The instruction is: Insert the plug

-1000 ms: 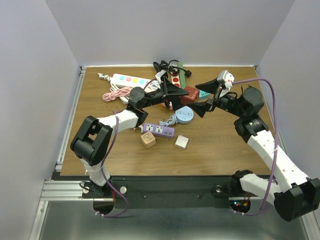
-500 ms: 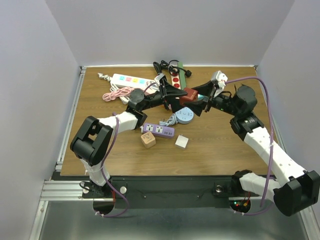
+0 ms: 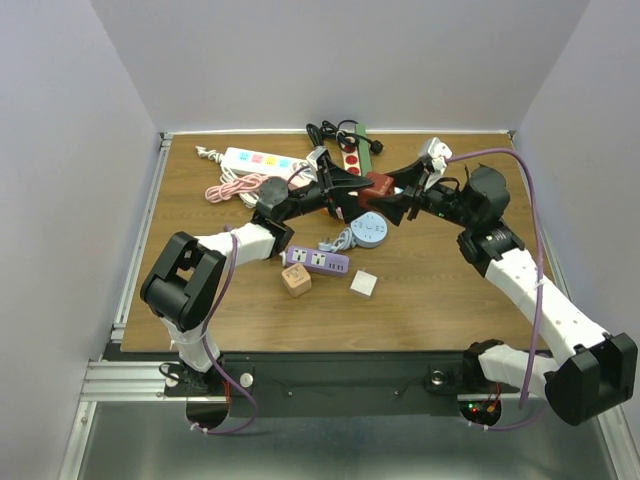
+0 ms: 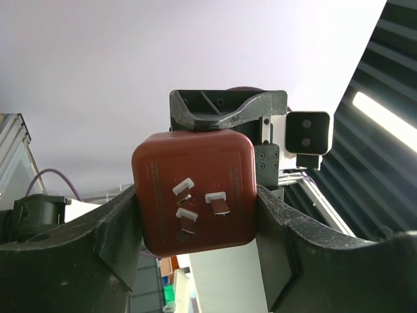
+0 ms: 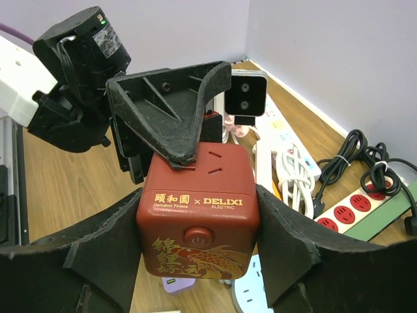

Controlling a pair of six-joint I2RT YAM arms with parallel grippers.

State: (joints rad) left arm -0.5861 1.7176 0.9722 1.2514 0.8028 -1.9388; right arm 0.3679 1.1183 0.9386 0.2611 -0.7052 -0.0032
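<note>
The plug (image 3: 379, 184) is a dark red cube with gold lettering, a carp picture and a round button; it hangs in the air above the back of the table. Its three prongs face the left wrist camera on the plug (image 4: 195, 195). My left gripper (image 3: 362, 186) is shut on two opposite sides, its fingers (image 4: 114, 228) pressed against them. From the right, my right gripper (image 3: 397, 192) has its pads (image 5: 117, 228) against the other two sides of the plug (image 5: 199, 202). One left finger (image 5: 176, 111) lies over the cube's top.
Under the grippers lies a round pale blue socket (image 3: 371, 230). A purple strip (image 3: 316, 261), a wooden cube (image 3: 296, 279) and a white cube (image 3: 363, 284) sit nearer. Behind are a white power strip (image 3: 255, 160), pink cable (image 3: 232, 188), red-socket strip (image 3: 352, 160) and black cable (image 3: 335, 132).
My right gripper has swung left to the cube and its jaws have come in onto its sides. The left gripper has held the cube about still and kept its grip.
</note>
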